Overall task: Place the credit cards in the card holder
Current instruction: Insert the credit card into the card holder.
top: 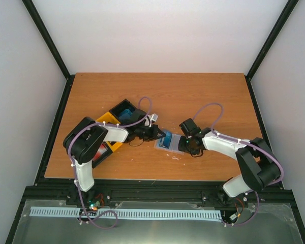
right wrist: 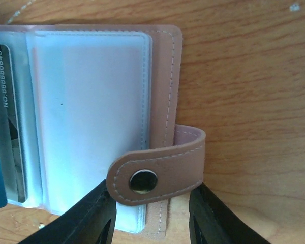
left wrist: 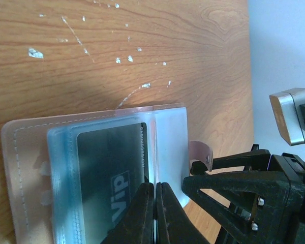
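Observation:
The tan-pink card holder (top: 174,144) lies open on the table, its clear sleeves up. A black "VIP" card (left wrist: 109,178) sits in a sleeve and also shows in the right wrist view (right wrist: 10,122). My left gripper (left wrist: 155,195) is shut on a thin sheet seen edge-on over the holder (left wrist: 20,168). In the top view this sheet looks like a light blue card (top: 166,139). My right gripper (right wrist: 152,223) is open, one finger on each side of the holder's snap strap (right wrist: 157,170) at its right edge (right wrist: 165,76). It holds nothing.
A black-yellow-black bin tray (top: 108,121) stands left of the holder, partly under my left arm. Its far black bin holds a blue card (top: 126,113), and something red (top: 100,151) shows in its near bin. Small white flecks (left wrist: 35,52) dot the wood.

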You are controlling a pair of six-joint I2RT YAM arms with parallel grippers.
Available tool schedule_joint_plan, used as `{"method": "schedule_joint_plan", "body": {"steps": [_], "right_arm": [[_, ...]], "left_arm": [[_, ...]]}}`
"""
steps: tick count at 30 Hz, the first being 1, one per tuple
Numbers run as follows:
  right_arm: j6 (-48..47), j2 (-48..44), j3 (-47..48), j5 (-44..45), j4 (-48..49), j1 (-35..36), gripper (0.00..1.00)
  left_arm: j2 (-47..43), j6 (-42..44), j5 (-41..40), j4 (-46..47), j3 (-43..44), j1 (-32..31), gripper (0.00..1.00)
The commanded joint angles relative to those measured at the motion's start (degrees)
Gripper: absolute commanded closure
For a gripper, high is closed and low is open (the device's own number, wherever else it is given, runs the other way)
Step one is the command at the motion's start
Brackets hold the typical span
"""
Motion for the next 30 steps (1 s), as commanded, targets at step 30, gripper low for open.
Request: {"method": "schedule_joint_plan", "body": {"steps": [30], "right_arm": [[0.3,2.6,-2.2,-3.0,-0.1,-0.8,0.65]], "left_arm": [[6.1,-12.4,-4.6,9.9,-0.6,-4.3,0.99]]}}
